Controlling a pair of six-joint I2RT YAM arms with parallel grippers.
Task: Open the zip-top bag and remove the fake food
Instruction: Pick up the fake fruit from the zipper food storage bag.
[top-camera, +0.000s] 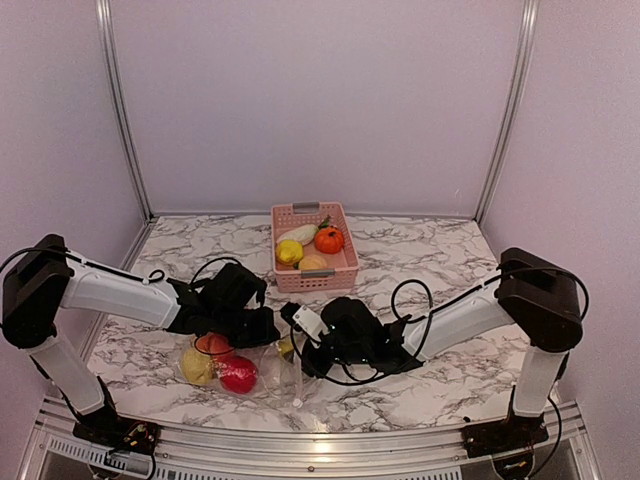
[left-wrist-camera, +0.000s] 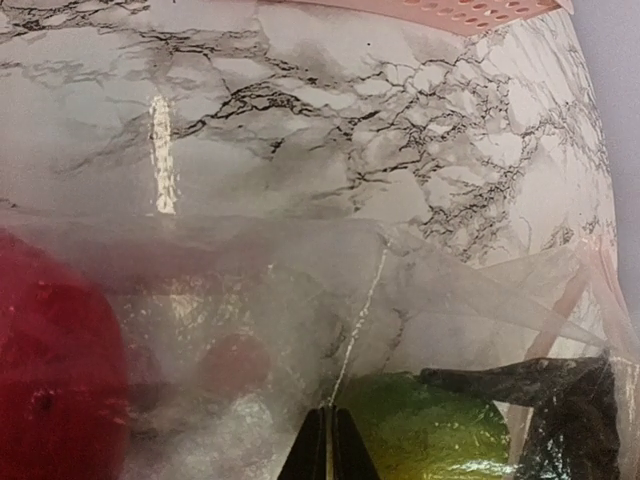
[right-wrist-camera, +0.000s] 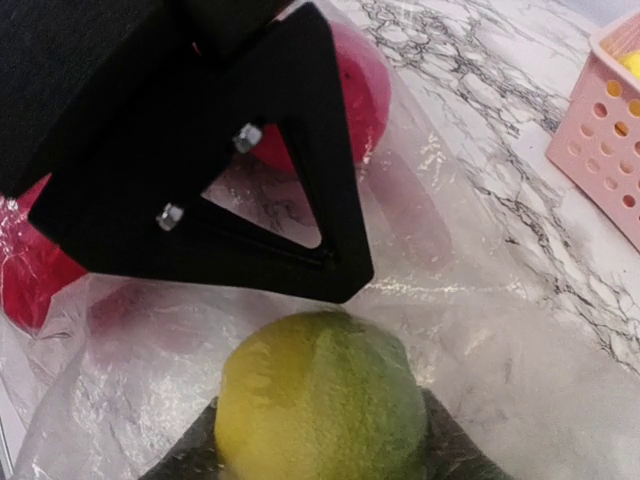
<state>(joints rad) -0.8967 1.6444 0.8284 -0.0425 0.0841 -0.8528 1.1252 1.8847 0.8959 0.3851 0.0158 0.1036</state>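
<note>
Right wrist: yellow-green fruit (right-wrist-camera: 320, 400) in zip-top bag (right-wrist-camera: 480, 330)

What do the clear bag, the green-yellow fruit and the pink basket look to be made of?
Clear crinkly bag: thin plastic film, glossy; it shows creases and glare and is see-through. Green-yellow round fruit: probably moulded plastic, finely pebbled, with a dull sheen. Pink slotted basket: rigid plastic by its even moulded holes, matte-looking.
</note>
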